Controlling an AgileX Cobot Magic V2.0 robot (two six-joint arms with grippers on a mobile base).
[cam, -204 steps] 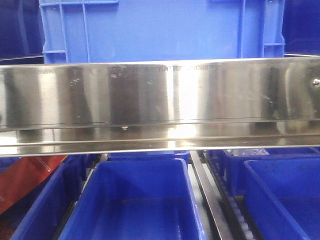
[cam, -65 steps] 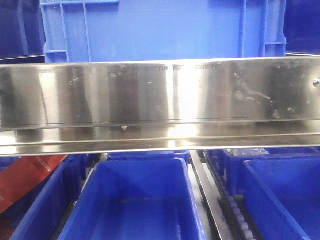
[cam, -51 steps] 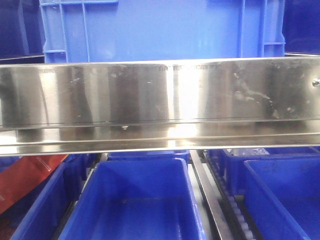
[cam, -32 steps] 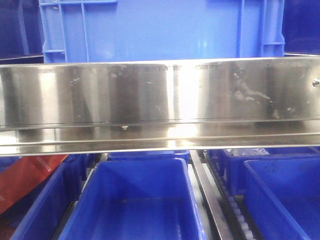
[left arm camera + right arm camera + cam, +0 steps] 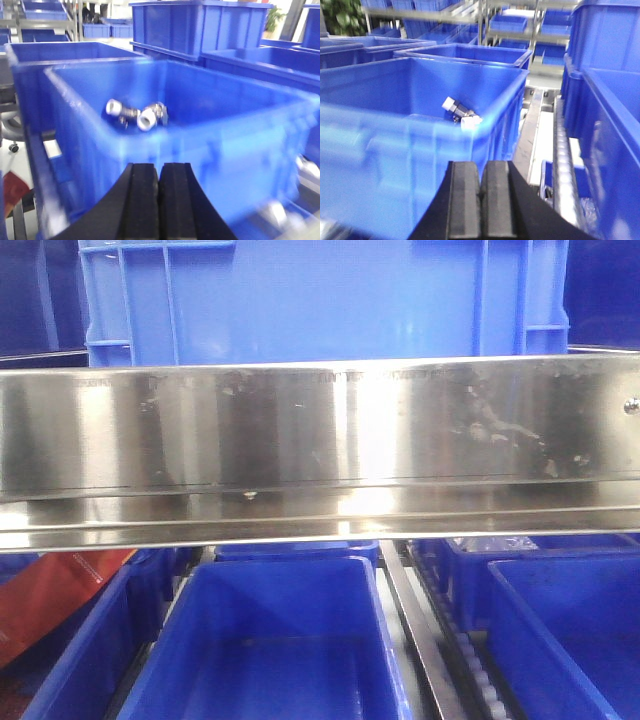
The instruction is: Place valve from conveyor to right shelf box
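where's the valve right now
In the left wrist view, the valve lies inside a blue box, near its left-hand wall, beyond the shut left gripper.

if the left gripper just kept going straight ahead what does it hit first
Probably the near wall of the blue box directly ahead of the shut left gripper. The valve lies beyond that wall, inside; depth is blurred.

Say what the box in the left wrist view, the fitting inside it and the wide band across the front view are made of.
The box: probably moulded plastic, glossy blue with ribbed walls. The fitting: seemingly bright metal with pale, perhaps plastic, end caps; blur limits certainty. The band: likely stainless steel, brushed and mirror-like, with smudges.
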